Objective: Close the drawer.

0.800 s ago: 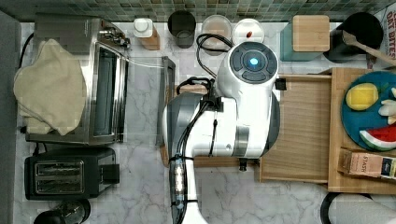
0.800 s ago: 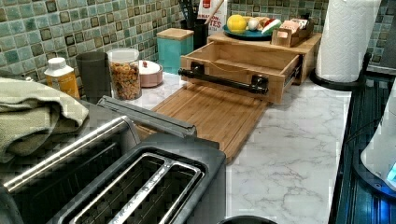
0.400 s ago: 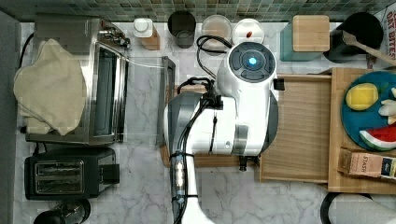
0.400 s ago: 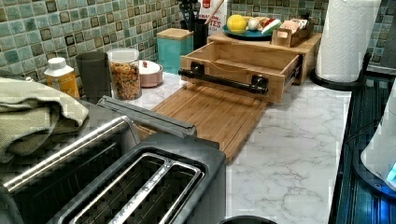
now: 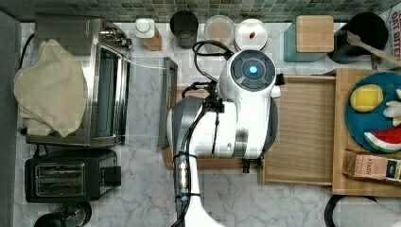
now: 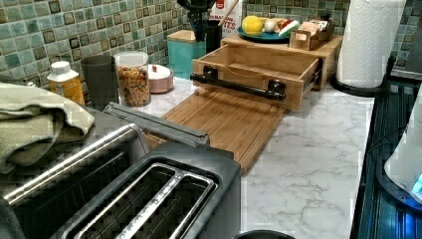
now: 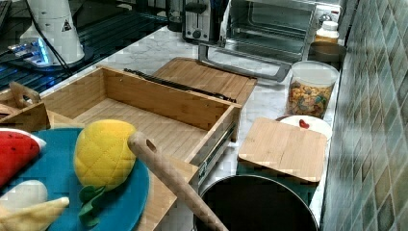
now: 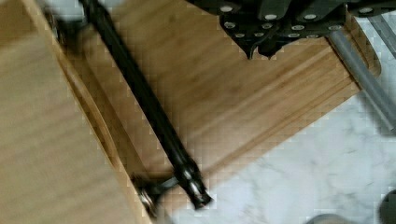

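**Drawer open, gripper above cutting board**

Left view, near to far: toaster [image 6: 144, 199] lower left, cutting board [image 6: 226, 122] mid-frame, then the drawer [image 6: 259, 67] pulled out at upper centre, its black handle [image 6: 239, 84] over the board's far edge. Wrist view: gripper [image 8: 261, 46] at top of frame, above the board, apart from the handle; finger state cannot be told.

Drawer [image 6: 259, 62] of pale grained wood; its handle [image 6: 239, 84] matt black; counter [image 6: 308, 164] glossy marble.
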